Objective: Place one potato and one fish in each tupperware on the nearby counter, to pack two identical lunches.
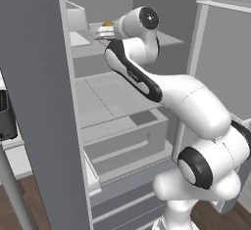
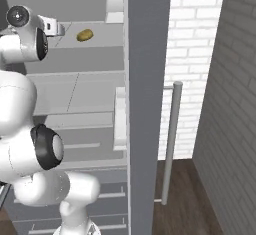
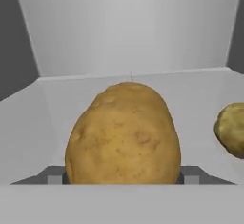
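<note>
On the pale grey upper shelf [image 2: 95,46] of the open fridge, the two-finger gripper [image 3: 123,179] grips a large brown rough-skinned potato [image 3: 124,135] between its dark fingertips [image 3: 189,174]. The hand view catches a second brown potato [image 3: 232,130] just to the side; the right base view shows it [image 2: 85,35] lying loose on that shelf.

Near potato: the big brown lumpy potato [image 3: 124,135] sits on the pale flat fridge shelf [image 3: 200,94], between the two small dark finger tips [image 3: 185,174].
Second potato: the smaller brown potato [image 3: 232,130] lies on the same shelf, apart, at the hand view's right edge.
Behind: the pale back wall [image 3: 128,27] stands behind both.
Right: the tall grey fridge door [image 2: 145,104] stands open beside the shelves.
</note>
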